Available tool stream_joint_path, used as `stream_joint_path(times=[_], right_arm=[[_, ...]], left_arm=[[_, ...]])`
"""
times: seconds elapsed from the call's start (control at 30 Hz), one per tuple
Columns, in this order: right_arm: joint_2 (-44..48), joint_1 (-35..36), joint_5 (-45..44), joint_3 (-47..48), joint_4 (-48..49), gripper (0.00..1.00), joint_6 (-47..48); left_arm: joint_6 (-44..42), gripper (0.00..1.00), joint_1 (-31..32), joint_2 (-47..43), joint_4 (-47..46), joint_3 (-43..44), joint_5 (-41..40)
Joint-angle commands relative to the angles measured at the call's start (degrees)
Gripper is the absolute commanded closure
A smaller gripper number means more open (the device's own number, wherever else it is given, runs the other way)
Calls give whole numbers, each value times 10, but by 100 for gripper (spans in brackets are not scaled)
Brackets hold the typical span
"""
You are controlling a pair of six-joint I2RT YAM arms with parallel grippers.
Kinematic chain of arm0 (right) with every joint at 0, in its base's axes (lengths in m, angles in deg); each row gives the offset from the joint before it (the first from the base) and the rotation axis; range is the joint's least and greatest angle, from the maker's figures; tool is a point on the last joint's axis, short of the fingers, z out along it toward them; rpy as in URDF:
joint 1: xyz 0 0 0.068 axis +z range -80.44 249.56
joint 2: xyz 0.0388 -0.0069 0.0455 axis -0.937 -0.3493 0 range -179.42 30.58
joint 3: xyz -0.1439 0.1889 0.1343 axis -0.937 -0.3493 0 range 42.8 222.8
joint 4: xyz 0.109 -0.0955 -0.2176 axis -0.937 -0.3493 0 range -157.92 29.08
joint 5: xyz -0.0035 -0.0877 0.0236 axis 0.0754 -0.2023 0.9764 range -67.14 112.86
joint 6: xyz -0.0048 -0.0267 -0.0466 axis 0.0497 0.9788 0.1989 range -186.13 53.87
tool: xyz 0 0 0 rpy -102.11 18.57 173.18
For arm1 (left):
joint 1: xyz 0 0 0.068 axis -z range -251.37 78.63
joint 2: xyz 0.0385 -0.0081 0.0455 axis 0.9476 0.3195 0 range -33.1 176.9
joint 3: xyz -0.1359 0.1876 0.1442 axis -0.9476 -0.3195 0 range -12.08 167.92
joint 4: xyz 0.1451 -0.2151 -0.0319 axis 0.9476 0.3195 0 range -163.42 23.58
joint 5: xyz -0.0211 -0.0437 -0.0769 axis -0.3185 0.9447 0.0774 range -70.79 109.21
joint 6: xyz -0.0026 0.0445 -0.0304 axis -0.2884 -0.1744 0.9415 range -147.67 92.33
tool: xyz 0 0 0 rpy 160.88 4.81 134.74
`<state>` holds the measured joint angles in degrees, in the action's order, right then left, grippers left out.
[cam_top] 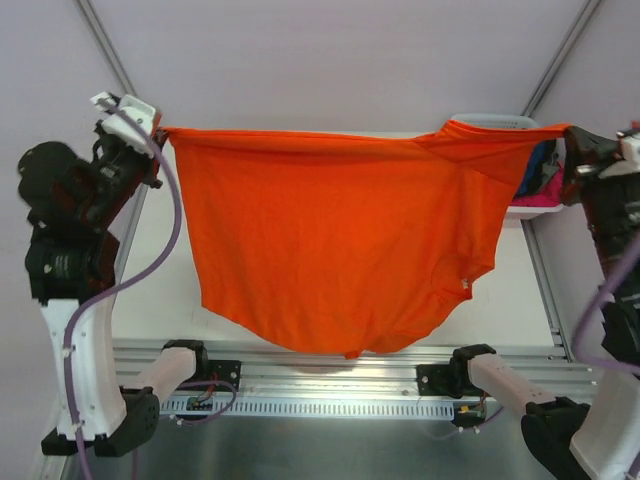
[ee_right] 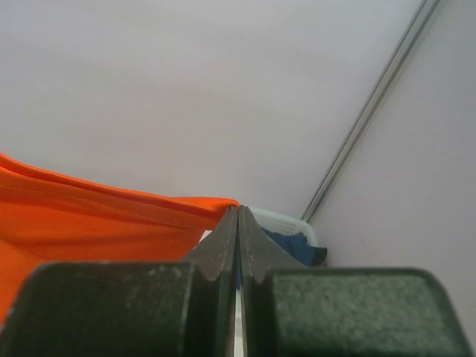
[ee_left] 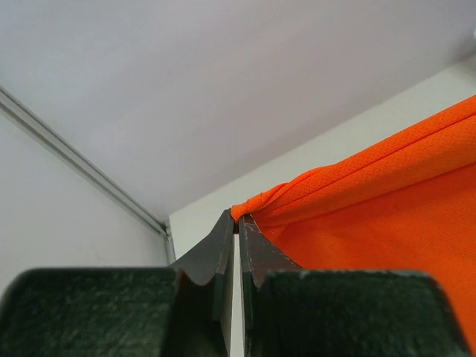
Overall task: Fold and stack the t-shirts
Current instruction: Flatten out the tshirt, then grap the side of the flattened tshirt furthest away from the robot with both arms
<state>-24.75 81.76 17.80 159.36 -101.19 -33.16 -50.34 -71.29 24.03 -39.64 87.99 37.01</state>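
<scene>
A bright orange t-shirt (cam_top: 330,235) hangs stretched in the air between my two grippers, its lower edge sagging toward the table's near rail. My left gripper (cam_top: 157,128) is shut on its left corner; in the left wrist view the cloth (ee_left: 372,201) is pinched at my gripper's tips (ee_left: 238,219). My right gripper (cam_top: 572,135) is shut on its right corner; in the right wrist view the cloth (ee_right: 97,216) runs off to the left from my gripper's tips (ee_right: 238,210). A navy blue shirt (cam_top: 540,160) and a hot pink shirt (cam_top: 545,190) lie in the basket.
A white slotted basket (cam_top: 495,121) stands at the back right, partly behind the orange shirt; it also shows in the right wrist view (ee_right: 286,221). An aluminium rail (cam_top: 330,375) runs along the near edge. The table (cam_top: 160,290) shows beside the shirt.
</scene>
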Motion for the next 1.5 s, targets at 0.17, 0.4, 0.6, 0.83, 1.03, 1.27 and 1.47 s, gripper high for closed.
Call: stream_joint_path(times=[0.17,0.4,0.6,0.83,1.03,1.27,1.47], right_arm=[[-111,-8,22,-199,131,99,7],[-341,-7,37,-152,165,100,18],[-542,-9,18,-29,175,100,29],[-623,-7,8,0,184,99,22],[-602,7,36,-61,166,100,6],[-594,33,72,-86,143,99,-19],[-589,52,72,-94,140,100,-24]], left_arm=[[-37,100,-3,166,-55,-163,-14],[-17,100,-10,405,-90,-59,-1],[-15,100,-13,555,-90,81,5],[-4,100,-17,609,-90,110,-9],[3,100,-19,580,-91,47,-5],[14,100,-18,570,-91,7,-13],[33,100,-24,612,-96,54,-34]])
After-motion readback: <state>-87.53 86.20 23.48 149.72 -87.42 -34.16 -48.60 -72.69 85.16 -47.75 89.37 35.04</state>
